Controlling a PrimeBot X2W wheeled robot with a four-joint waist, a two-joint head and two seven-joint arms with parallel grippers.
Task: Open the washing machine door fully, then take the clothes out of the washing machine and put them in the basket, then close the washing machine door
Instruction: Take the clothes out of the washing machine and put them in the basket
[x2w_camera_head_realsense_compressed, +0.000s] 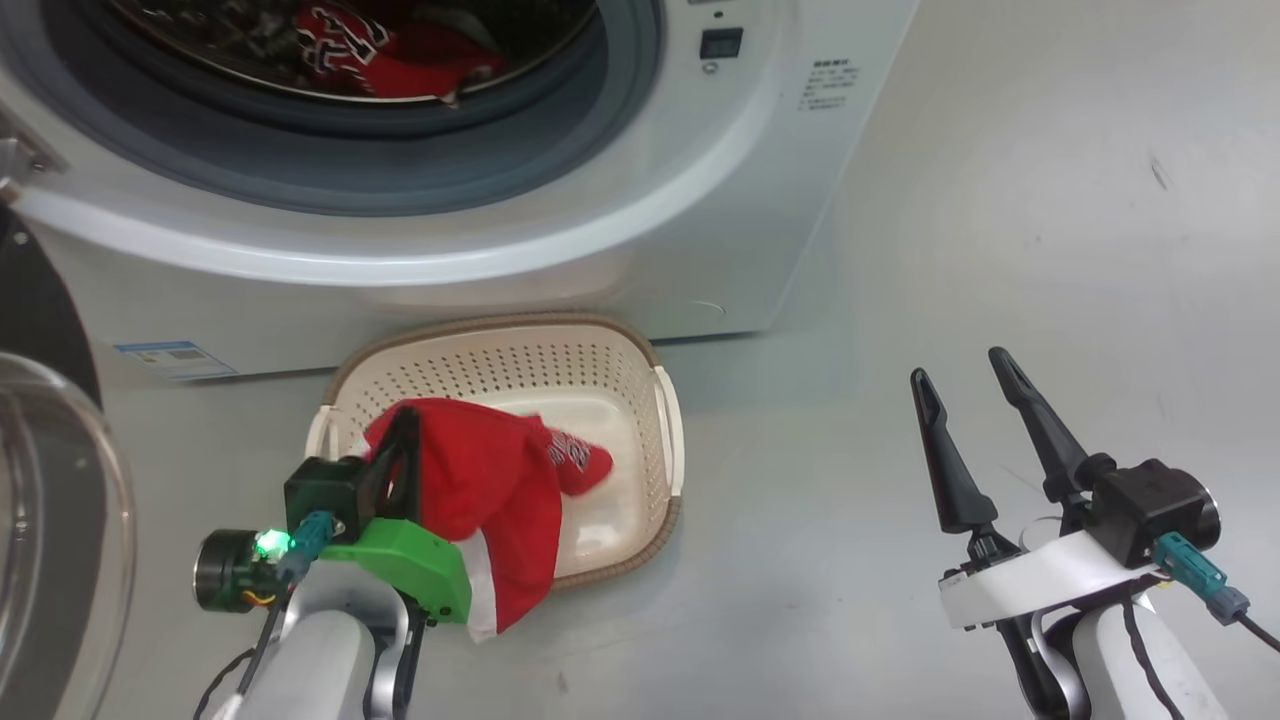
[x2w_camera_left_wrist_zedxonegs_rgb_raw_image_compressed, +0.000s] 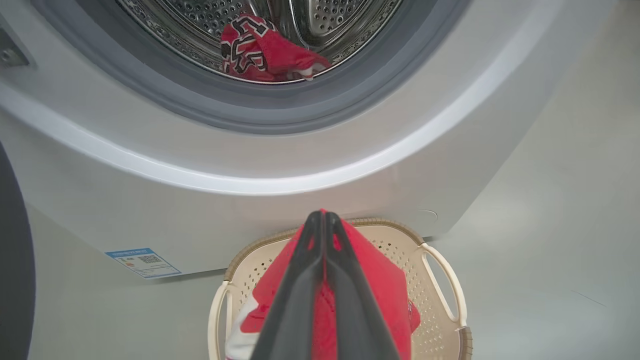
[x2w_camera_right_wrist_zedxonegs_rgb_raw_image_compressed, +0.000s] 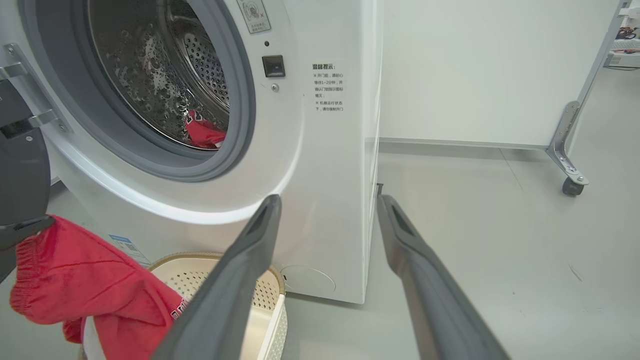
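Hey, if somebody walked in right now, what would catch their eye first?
A red jersey hangs from the shut left gripper over the cream basket, in front of the washing machine. A second red jersey lies inside the machine's open mouth, and the right gripper stands open and empty at lower right.

1. The washer (x2w_camera_head_realsense_compressed: 600, 260) spans the top of the head view, with its drum (x2w_camera_left_wrist_zedxonegs_rgb_raw_image_compressed: 330, 20) at upper left.
2. One jersey (x2w_camera_head_realsense_compressed: 390, 50) lies in the drum, at the top edge of the frame.
3. The door (x2w_camera_head_realsense_compressed: 40, 480) stands at the left edge, beside the washer.
4. The basket (x2w_camera_head_realsense_compressed: 520, 360) sits on the floor (x2w_camera_head_realsense_compressed: 1000, 200) at lower centre, just before the washer.
5. The left gripper (x2w_camera_head_realsense_compressed: 408, 415), at lower left, is over the basket's left side. A second jersey (x2w_camera_head_realsense_compressed: 490, 480) hangs from it, partly inside the basket and partly over the near rim.
6. The right gripper (x2w_camera_head_realsense_compressed: 958, 367) is at lower right, over the floor, well apart from the basket.
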